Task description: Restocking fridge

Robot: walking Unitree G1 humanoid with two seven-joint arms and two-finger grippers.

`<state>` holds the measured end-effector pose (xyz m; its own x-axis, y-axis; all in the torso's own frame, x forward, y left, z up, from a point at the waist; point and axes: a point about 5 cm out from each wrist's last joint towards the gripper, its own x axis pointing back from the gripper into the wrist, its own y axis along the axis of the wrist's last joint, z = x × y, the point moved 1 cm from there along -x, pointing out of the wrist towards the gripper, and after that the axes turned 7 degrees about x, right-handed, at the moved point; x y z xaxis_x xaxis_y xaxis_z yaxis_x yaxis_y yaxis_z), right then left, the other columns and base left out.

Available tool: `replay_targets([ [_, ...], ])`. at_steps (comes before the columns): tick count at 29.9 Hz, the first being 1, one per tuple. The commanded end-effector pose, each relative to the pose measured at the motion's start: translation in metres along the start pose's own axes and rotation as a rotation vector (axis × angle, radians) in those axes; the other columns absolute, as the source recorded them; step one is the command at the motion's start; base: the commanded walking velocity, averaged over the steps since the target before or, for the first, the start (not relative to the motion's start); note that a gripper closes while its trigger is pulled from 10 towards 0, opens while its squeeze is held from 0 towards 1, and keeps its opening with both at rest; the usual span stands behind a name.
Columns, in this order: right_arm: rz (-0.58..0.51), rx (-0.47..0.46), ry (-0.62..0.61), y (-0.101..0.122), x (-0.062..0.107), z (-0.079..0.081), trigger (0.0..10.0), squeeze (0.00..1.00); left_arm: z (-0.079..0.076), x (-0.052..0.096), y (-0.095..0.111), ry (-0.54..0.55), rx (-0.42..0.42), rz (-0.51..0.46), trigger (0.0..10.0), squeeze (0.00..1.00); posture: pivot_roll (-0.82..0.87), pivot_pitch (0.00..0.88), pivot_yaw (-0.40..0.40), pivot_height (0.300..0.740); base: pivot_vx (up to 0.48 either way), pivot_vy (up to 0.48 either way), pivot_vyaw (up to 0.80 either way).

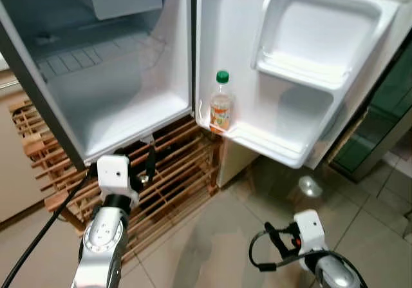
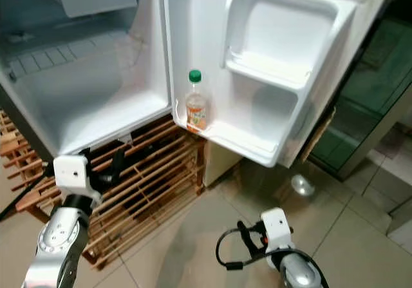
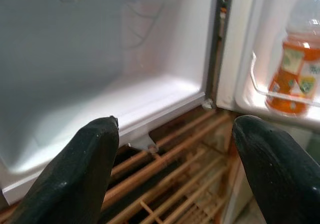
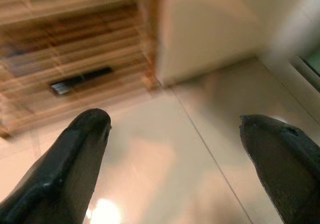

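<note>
The small fridge [image 1: 109, 101] stands open and its inner compartment is bare. Upright at the hinge end of the door's lower shelf [image 1: 257, 140] is a clear bottle [image 1: 221, 104] of orange drink with a green cap. The same bottle [image 3: 295, 68] sits behind the shelf rail in the left wrist view. My left gripper [image 3: 175, 149] is open with nothing between its fingers. It is held just below the fridge's front bottom edge, left of the bottle. My right gripper [image 4: 175, 149] is open too and hangs low over the tiled floor, holding nothing.
The fridge rests on a slatted wooden rack [image 1: 174, 165]. A dark flat object [image 4: 80, 81] lies among the slats. The open door [image 1: 302, 43] juts out on the right, with a dark glass-fronted cabinet [image 1: 386, 120] behind it. A light's reflection shines on the floor.
</note>
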<state>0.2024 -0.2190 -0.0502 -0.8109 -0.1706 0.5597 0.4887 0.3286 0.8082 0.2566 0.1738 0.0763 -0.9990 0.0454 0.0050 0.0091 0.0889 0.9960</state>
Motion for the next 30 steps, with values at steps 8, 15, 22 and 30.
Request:
replay_targets([
  [8,0.347,0.050,-0.563,-0.019,0.028,-0.111,10.0,0.00,0.017,0.012,-0.073,0.011,-0.140,0.366,10.0,0.00,-0.06,0.000,0.003,0.740,0.000,0.000,0.00],
  [15,0.235,0.060,-0.616,0.008,0.029,-0.139,10.0,0.00,0.032,0.015,-0.088,0.083,-0.133,0.404,10.0,0.00,-0.07,0.000,-0.006,0.740,0.000,-0.206,0.00],
  [22,0.224,0.075,-0.409,-0.009,0.010,-0.081,10.0,0.00,0.010,0.001,-0.066,-0.008,-0.067,0.216,10.0,0.00,-0.08,0.000,-0.006,0.740,0.000,-0.480,0.22],
  [30,0.403,-0.006,-0.260,-0.056,0.016,-0.019,10.0,0.03,0.005,0.011,-0.078,-0.066,-0.066,0.239,10.0,0.00,-0.08,0.000,0.010,0.740,0.000,-0.480,0.80],
])
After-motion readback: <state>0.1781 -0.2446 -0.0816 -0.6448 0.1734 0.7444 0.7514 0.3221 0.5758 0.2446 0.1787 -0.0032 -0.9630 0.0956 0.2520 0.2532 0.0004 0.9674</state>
